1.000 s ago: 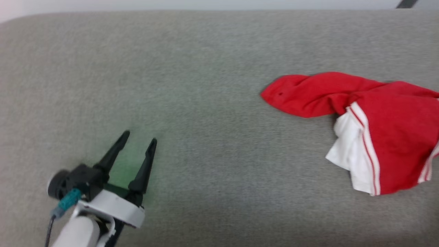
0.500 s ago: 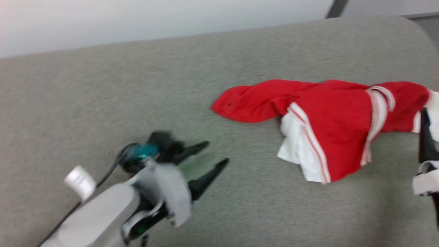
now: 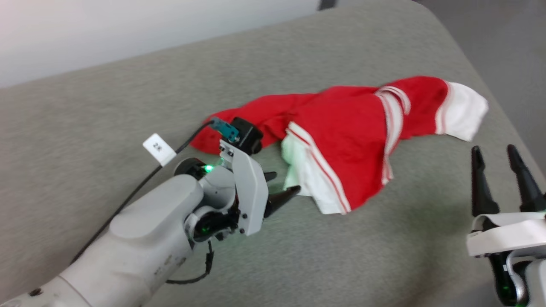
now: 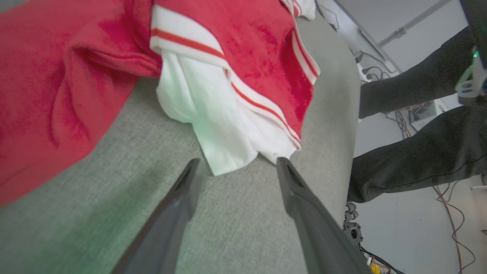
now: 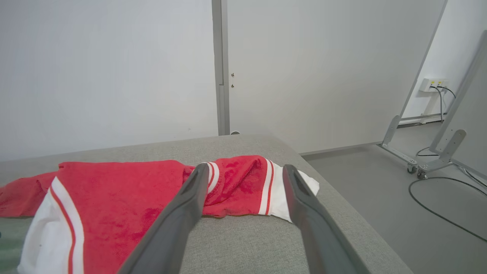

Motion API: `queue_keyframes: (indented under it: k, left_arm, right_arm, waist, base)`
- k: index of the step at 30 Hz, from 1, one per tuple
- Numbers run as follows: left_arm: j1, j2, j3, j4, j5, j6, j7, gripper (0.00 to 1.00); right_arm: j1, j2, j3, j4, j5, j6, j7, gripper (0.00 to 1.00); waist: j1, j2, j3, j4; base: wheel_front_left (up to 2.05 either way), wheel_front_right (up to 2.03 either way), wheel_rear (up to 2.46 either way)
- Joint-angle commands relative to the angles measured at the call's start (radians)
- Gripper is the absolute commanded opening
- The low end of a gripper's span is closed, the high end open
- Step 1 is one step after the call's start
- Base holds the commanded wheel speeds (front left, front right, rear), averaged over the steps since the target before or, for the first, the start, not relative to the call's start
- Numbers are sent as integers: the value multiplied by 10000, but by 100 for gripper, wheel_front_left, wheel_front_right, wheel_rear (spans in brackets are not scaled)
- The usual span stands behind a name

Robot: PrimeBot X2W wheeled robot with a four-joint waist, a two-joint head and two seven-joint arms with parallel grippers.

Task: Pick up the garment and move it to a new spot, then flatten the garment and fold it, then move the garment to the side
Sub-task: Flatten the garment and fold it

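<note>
Left end effector (image 3: 285, 182) and right end effector (image 3: 493, 149) released; garment (image 3: 341, 128) near cushion (image 3: 106, 119) edge.

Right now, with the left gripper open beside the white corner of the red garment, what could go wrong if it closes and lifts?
1. The left gripper is open, its tips low over the grey cushion at the white corner of the garment; closing there may pinch the cushion or just one thin layer.
2. The garment lies bunched, so lifting by that corner may keep it twisted.
3. Its far white end lies near the cushion's edge and could slide off.
</note>
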Motion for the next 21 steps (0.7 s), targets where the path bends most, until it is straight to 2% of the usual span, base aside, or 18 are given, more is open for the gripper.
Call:
queue_keyframes:
  k: [1,5,9,10,11,12,13,17,21]
  left_arm:
    - [-152,-103,-90,543,-93,-13,-1,100]
    - [-356,-146,-445,1380,-65,-13,34,100]
    - [-275,-84,-710,2025,-265,-5,-123,100]
    - [-232,-90,-695,2155,-414,10,-198,80]
    - [-224,-90,-700,2249,-517,10,-203,48]
    - [-234,-104,-759,2292,-572,10,-220,7]
    - [-230,-128,-772,2319,-716,10,-245,0]
    - [-373,-69,-1032,2182,-906,9,-398,0]
    - [-481,257,-1048,1938,-1169,9,-628,0]
  right_arm:
    - [-60,162,118,2,-63,-14,-55,100]
    - [-46,338,232,7,-91,-14,-119,100]
    - [66,413,253,-4,-137,-14,-136,100]
    - [93,427,235,-18,-149,-14,-140,100]
    - [119,422,217,-20,-173,-14,-141,100]
    - [134,404,188,-35,-188,-14,-140,100]
    - [134,380,142,-62,-212,-14,-141,100]
    - [22,270,50,-155,-305,-14,-147,100]
    - [-4,185,81,-203,-352,-14,-144,100]
  waist:
    - [0,0,489,-935]
    - [0,0,645,-1381]
    - [0,0,689,-1552]
    - [0,0,689,-1552]
    - [0,0,681,-1536]
    - [0,0,659,-1493]
    - [0,0,634,-1421]
    - [0,0,455,-971]
    - [0,0,237,-462]
  base:
    - [0,0,0]
    - [0,0,0]
    - [0,0,0]
    - [0,0,0]
    - [0,0,0]
    - [0,0,0]
    - [0,0,0]
    - [0,0,0]
    - [0,0,0]
